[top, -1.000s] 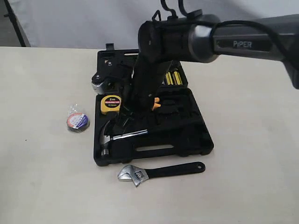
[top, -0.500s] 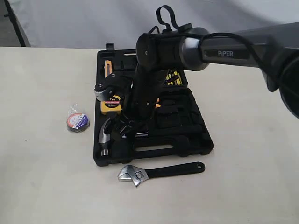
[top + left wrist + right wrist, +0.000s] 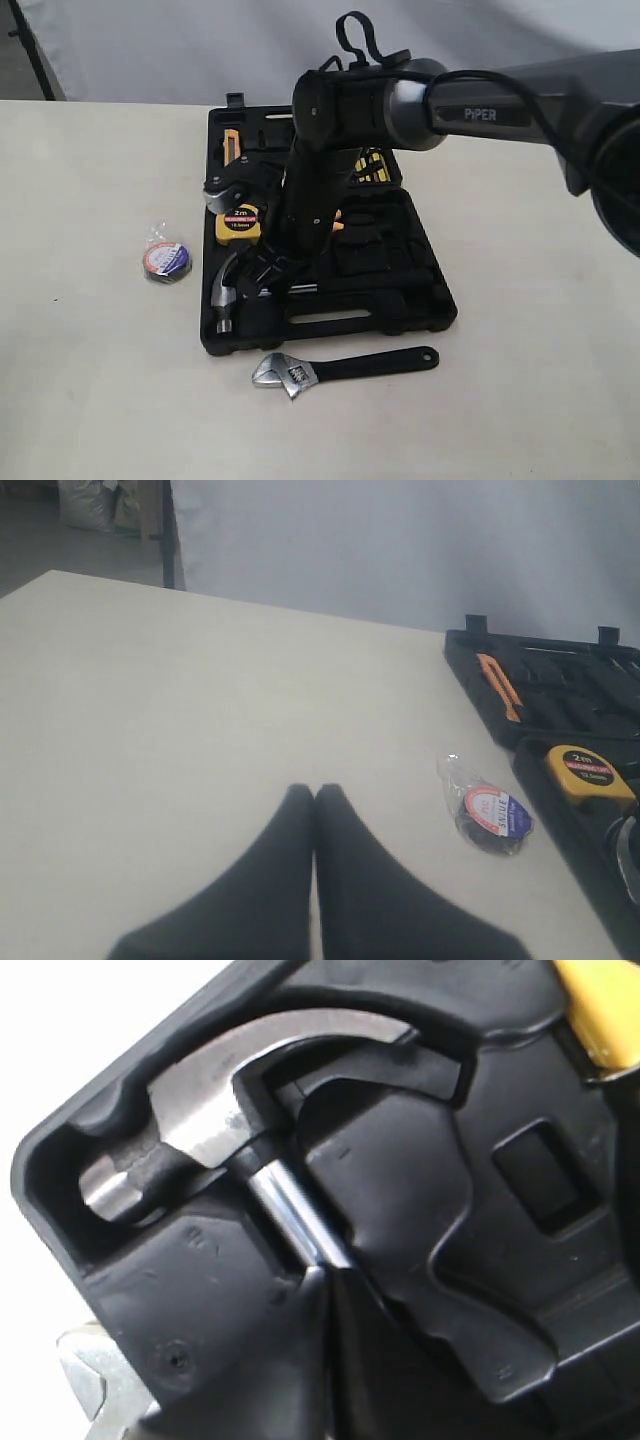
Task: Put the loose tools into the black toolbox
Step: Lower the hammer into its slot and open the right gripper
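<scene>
Claw hammer [image 3: 200, 1125] lies in black toolbox [image 3: 400, 1190] recess; closed right fingers [image 3: 372, 1380] touch its shaft, likely seating it; left fingers [image 3: 355, 885] closed, empty.

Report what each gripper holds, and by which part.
Nothing is held. The right gripper is shut, its tips against the steel shaft of the hammer, just below the head. The left gripper is shut and empty.
</scene>
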Controlling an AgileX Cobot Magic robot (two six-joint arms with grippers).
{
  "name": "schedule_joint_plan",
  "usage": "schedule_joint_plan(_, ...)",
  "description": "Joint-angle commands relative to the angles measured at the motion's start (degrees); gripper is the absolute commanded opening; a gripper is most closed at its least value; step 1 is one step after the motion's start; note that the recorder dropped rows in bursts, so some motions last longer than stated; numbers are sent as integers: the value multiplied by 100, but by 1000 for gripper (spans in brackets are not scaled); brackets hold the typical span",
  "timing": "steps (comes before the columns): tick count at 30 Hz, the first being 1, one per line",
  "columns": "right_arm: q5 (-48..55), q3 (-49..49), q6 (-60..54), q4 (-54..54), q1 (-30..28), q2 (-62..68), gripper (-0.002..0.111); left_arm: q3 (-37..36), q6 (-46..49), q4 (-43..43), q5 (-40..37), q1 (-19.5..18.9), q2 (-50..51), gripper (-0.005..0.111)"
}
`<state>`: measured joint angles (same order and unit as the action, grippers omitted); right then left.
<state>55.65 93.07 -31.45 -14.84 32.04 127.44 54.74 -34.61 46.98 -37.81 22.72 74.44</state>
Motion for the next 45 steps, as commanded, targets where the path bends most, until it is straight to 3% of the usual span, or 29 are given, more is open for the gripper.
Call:
schedule_joint_plan(1, -11, -96, 11, 199, 11, 303, 0, -53, -59, -78, 97, -19, -46, 1)
schedule_joint_plan(8, 17, 164, 528, 252, -158, -730, 0, -53, -59, -78, 97, -19, -46, 1)
schedule_joint_plan(17, 124, -94, 1131, 195, -1010, -746, 0, -53, -59, -78, 97, -19, -46, 1)
schedule_joint_plan(26, -527, -804, 1047, 8, -988, -304, 0, -53, -59, -78, 97, -19, -46, 1)
schedule_joint_plan(45, 486, -850, 1735, -17, -591, -425, 0, -53, -59, -78, 97, -19, -46, 1)
